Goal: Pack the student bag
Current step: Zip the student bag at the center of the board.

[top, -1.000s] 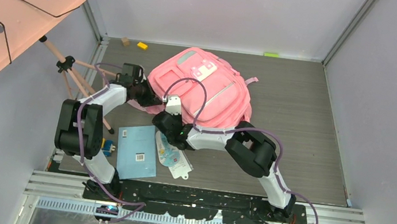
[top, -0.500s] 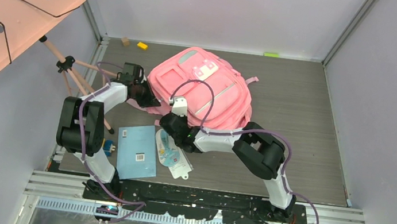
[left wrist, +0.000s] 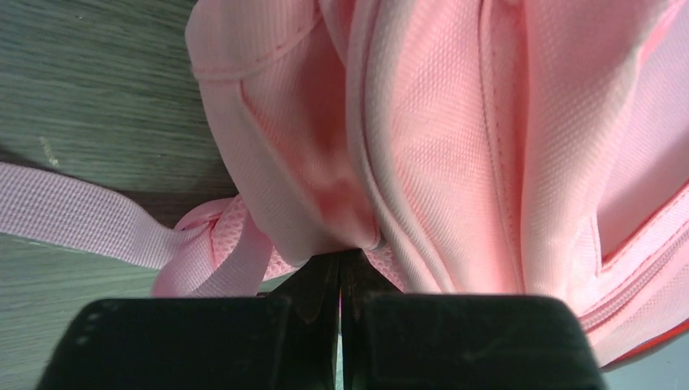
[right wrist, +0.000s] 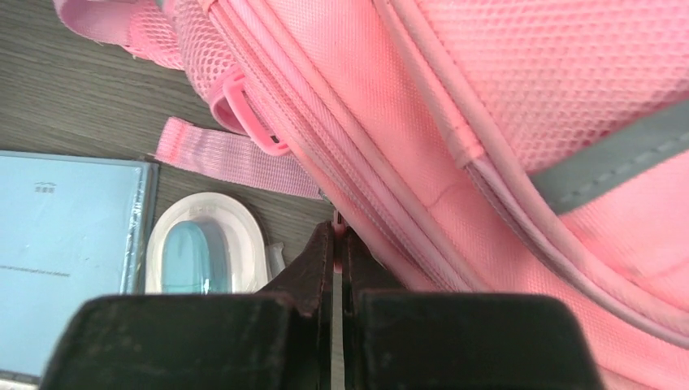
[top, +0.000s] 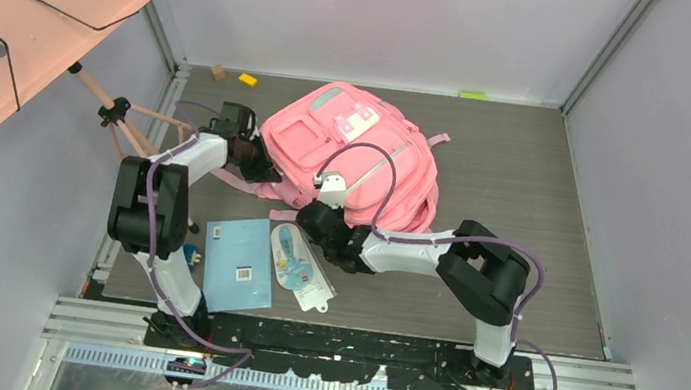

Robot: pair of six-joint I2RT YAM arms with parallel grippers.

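Student bag (top: 309, 135) lies mid-table, just beyond both arms. Your left gripper (left wrist: 341, 264) pinches a fabric fold at its left edge. Right gripper (right wrist: 337, 236) is pressed together at the near zip seam; can't tell if it has the pull. Seam likely runs rightward from there.

Cut off by the top view's left and top edges: stand (top: 24, 1). Hidden there under both arms: near-left rim of bag (top: 368, 148). Running past the edges of both wrist views: same bag.

Jaws together on left gripper (left wrist: 340, 258) and right gripper (right wrist: 335, 236); impossible to tell whether pinching fabric, a zip pull or nothing.

Half hidden behind the left arm, too small to name: blue thing (top: 189, 255). Too small to name, far left: tan block (top: 219, 72), yellow block (top: 249, 79); likewise green strip (top: 473, 95) by the far wall.

Cut by the right wrist view's left edge, print unreadable: booklet (right wrist: 65, 244). Partly behind a finger: pack (right wrist: 203, 252). Cut by the left wrist view's left edge: strap (left wrist: 73, 219).
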